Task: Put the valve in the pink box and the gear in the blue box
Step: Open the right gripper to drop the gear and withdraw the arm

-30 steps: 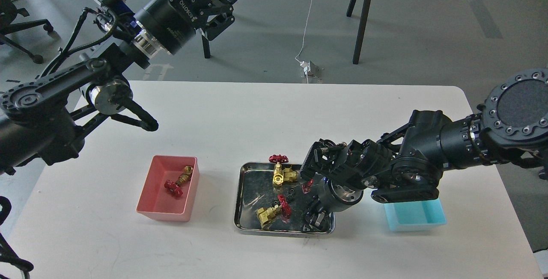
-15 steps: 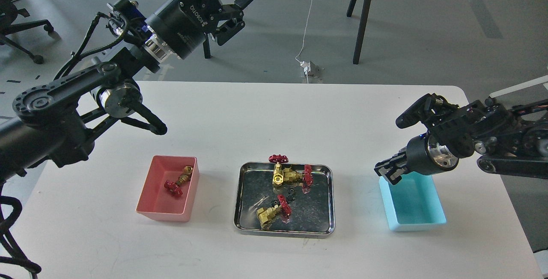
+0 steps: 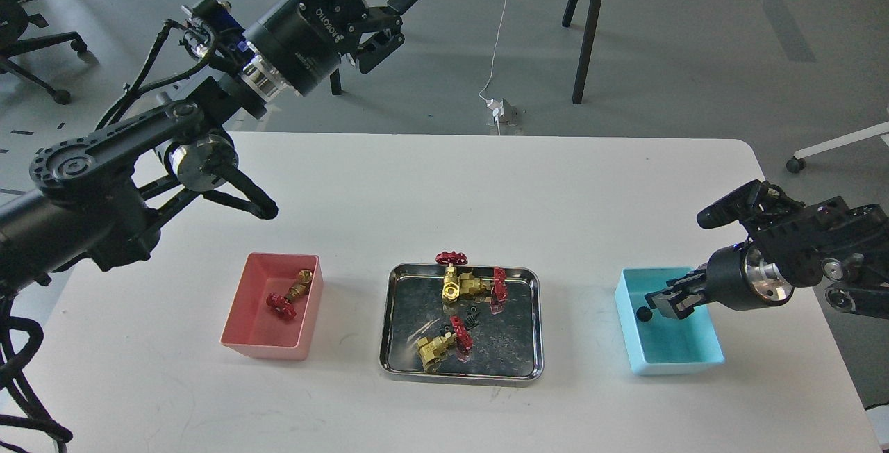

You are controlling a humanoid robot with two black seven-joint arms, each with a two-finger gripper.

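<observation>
Lying diagonally in the pink box (image 3: 244, 328), the valve (image 3: 288, 295) points handwheel-down-left; right gripper (image 3: 665, 302) spread unclear.

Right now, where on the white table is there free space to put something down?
Bare white table lies behind the salmon-pink plastic bin, shiny steel tray and turquoise-blue bin, in the gaps between them, and along the near edge. The tray is crowded.

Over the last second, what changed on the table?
The right end effector left the steel tray and swung right over the blue box; a gear now shows just off its tip, inside the box. The left end effector shifted slightly right. The pink box and the valves stayed put.
</observation>
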